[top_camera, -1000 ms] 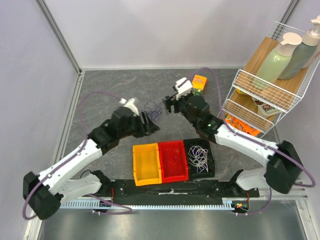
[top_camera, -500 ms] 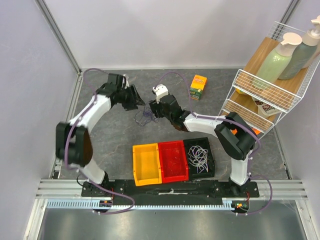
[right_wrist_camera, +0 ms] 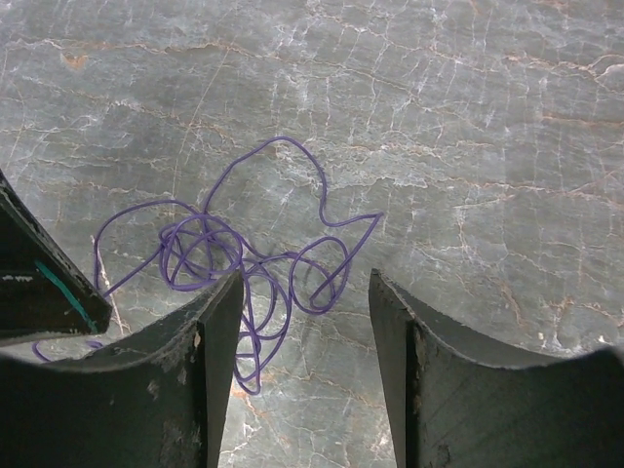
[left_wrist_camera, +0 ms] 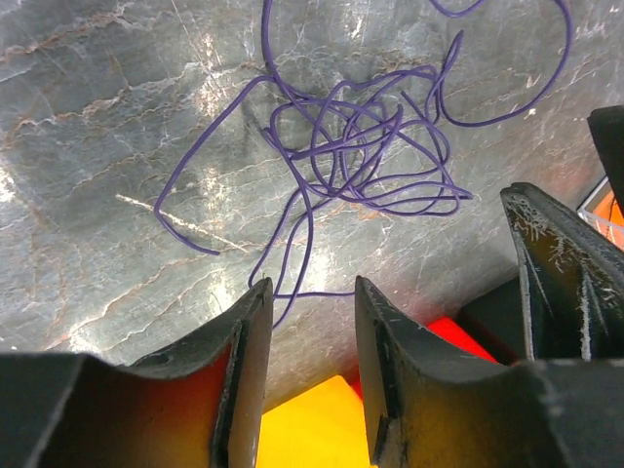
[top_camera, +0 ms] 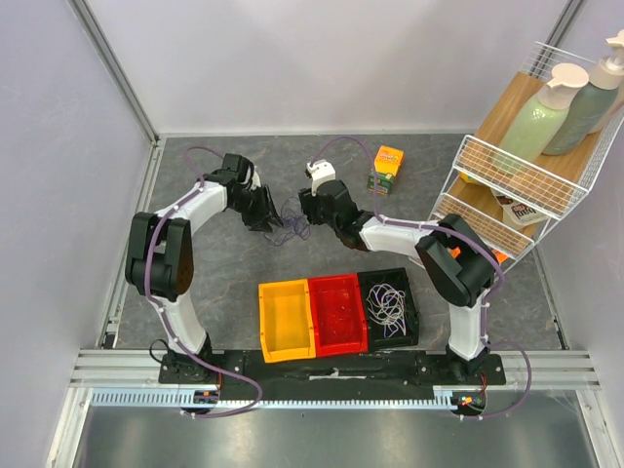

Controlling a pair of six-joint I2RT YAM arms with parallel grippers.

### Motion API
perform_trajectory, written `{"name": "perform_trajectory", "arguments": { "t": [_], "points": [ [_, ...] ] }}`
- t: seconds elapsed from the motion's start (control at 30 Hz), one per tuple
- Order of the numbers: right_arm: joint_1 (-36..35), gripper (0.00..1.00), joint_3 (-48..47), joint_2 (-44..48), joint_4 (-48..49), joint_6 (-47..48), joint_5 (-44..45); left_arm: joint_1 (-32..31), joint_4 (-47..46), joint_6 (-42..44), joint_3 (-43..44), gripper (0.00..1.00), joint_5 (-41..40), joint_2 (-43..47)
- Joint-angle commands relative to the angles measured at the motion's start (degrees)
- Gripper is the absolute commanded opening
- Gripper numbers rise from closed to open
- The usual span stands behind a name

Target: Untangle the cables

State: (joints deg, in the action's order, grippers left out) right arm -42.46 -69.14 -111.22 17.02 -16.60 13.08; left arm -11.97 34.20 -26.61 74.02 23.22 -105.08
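Note:
A tangle of thin purple cable (top_camera: 289,224) lies loose on the grey table. It shows in the left wrist view (left_wrist_camera: 351,146) and in the right wrist view (right_wrist_camera: 244,255). My left gripper (top_camera: 266,212) is open just left of the tangle, low over the table, holding nothing (left_wrist_camera: 312,291). My right gripper (top_camera: 308,209) is open just right of the tangle and empty (right_wrist_camera: 305,283). White cable and some purple cable (top_camera: 386,301) lie coiled in the black bin (top_camera: 411,314). I cannot make out any red or black cables.
A yellow bin (top_camera: 286,320) and a red bin (top_camera: 337,314) stand beside the black one at the near edge. An orange box (top_camera: 389,162) stands at the back. A wire rack (top_camera: 507,185) with bottles stands at the right.
Both arms have shifted around the purple tangle. Since half a second ago my left gripper has come nearer to it from the far left. The tangle stays on the table.

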Motion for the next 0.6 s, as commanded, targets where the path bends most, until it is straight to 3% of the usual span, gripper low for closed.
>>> {"name": "perform_trajectory", "arguments": {
  "t": [0.0,0.13,0.23,0.3,0.47,0.57],
  "points": [
    [0.97,0.62,-2.75,-1.89,0.21,-2.2,-0.33,0.01,0.43,3.32,-0.1,0.43,3.14,-2.5],
    [1.41,0.6,-3.36,-3.04,1.09,-2.47,-2.36,0.01,0.7,3.76,0.34,0.23,4.81,-3.64],
    [1.59,0.54,-4.59,-4.53,0.65,-2.47,-2.45,0.01,2.54,5.16,1.91,0.04,1.49,-1.98],
    [1.76,0.44,-6.08,-5.67,0.13,-2.38,-3.23,0.01,3.16,6.04,1.92,0.02,-2.46,0.91],
    [1.85,0.03,-9.51,-8.13,-0.75,-1.86,-3.94,0.1,4.12,5.78,-1.15,0.02,-8.36,10.75],
    [1.85,0.0,-10.75,-8.49,-1.89,-1.51,0.0,0.1,6.14,4.9,-3.7,0.02,-12.13,21.44]
  ]
}}
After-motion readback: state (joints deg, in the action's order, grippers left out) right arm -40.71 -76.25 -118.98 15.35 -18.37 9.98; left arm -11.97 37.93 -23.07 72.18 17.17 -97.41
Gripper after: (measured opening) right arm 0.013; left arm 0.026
